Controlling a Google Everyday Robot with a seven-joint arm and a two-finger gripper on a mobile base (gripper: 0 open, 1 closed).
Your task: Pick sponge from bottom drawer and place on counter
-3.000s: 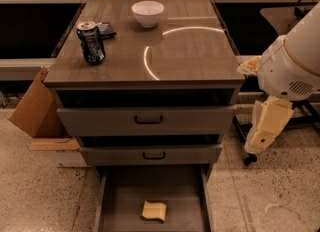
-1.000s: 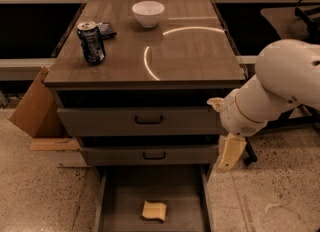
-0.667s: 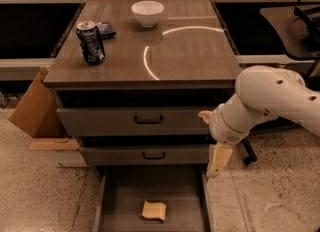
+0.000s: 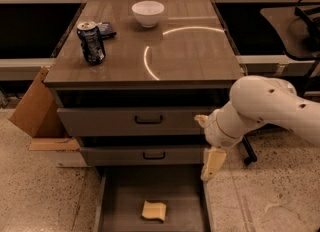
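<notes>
The pale-yellow sponge (image 4: 153,210) lies flat on the grey floor of the open bottom drawer (image 4: 125,196), near its front middle. My gripper (image 4: 213,163) hangs at the end of the white arm, at the drawer's right edge, above and to the right of the sponge and apart from it. It holds nothing that I can see. The counter (image 4: 190,56) is the glossy wood-grain cabinet top with a curved light reflection.
On the counter stand a white bowl (image 4: 148,13) at the back, a soda can (image 4: 91,42) at the left and a small dark object (image 4: 105,28) behind the can. A cardboard box (image 4: 36,111) leans at the cabinet's left. Two upper drawers with black handles (image 4: 148,120) are closed.
My arm has swung in from the right and lowered. The gripper has moved left and down to the right edge of the open bottom drawer. The sponge has not moved.
</notes>
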